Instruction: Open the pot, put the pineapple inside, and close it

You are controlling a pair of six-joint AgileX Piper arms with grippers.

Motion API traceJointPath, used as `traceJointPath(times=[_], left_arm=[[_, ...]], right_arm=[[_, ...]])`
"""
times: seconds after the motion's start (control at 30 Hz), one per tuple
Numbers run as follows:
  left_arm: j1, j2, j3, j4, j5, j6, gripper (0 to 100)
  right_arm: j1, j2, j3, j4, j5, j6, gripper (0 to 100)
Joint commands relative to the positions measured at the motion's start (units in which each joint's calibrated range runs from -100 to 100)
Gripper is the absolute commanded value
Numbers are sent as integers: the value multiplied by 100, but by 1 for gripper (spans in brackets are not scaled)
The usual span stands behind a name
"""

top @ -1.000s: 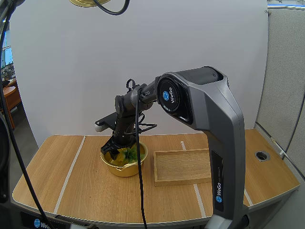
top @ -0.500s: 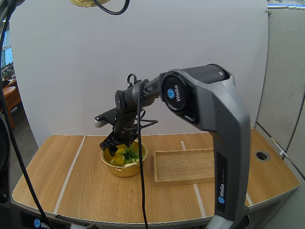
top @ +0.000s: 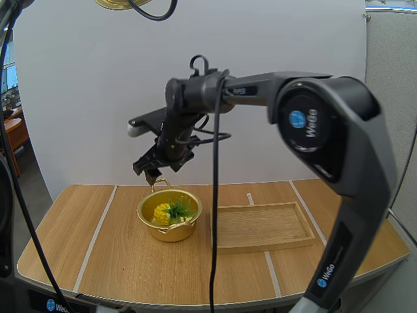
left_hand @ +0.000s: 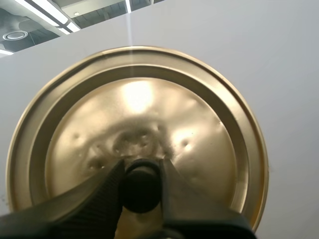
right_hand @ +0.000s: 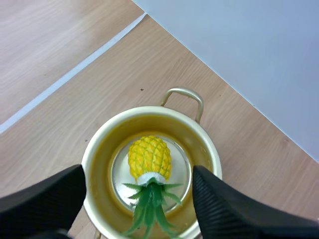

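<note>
Judged as past step 2 of 3, with only the closing left.

Right claw: spread wide and empty, hanging above the pot and touching nothing. Directly below it, between the 2 parted fingers, the pineapple on its side on the pot floor, yellow body toward the far loop handle, green crown toward the near rim. Pot standing open on the table beneath this claw. Wooden tray down to this claw's right, just beside the pot, bare.

Left claw: pinching the black knob of the lid, 1 finger on each side. Golden disc fanning out just beyond the fingertips, held high and well apart from the pot.

Next move, as a judgement: swing the right claw off to the side first, since it hangs right in the lid's likely path. Then bring the left claw down over the pot, level the lid, centre it on the rim, lower gently and let go of the knob. Worth minding the crown leaves near the rim, in case of a leaf caught under the lid.

Count: 1 pot, 1 lid with 1 knob, 1 pineapple, 1 tray, 1 table, 2 claws.
</note>
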Motion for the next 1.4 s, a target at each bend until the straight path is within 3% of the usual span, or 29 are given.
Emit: traceJointPath(times=[0.0, 0.2, 0.4, 0.67, 0.7, 0.77, 0.8, 0.83, 1.1, 1.37], left_arm=[[-17, 3, -53, 66, -195, -37, 0], [-17, 3, -53, 66, -195, -37, 0], [-17, 3, -53, 66, -195, -37, 0], [-17, 3, -53, 66, -195, -37, 0], [-17, 3, -53, 66, -195, -37, 0], [-17, 3, -53, 66, -195, -37, 0], [-17, 3, -53, 66, -195, -37, 0], [-17, 3, -53, 66, -195, -37, 0], [-17, 3, -53, 66, -195, -37, 0], [-17, 3, -53, 66, -195, -37, 0]], right_arm=[[-2, -968, -16, -5, 932, 163, 100], [-2, -1658, 221, -5, 1198, 247, 100], [-2, -2977, 900, -92, 1600, 303, 100], [-2, -3634, 1674, -352, 1368, 381, 100], [-2, -3635, 1720, -352, 1368, 381, 89], [-2, -3623, 1807, -300, 1368, 381, 51], [-2, -3623, 1818, -268, 1368, 381, 21], [-2, -3608, 1818, -258, 1368, 381, 0], [-2, -3486, 1818, -363, 710, 381, 0], [-2, -2561, 1818, -351, 101, 381, 0]])
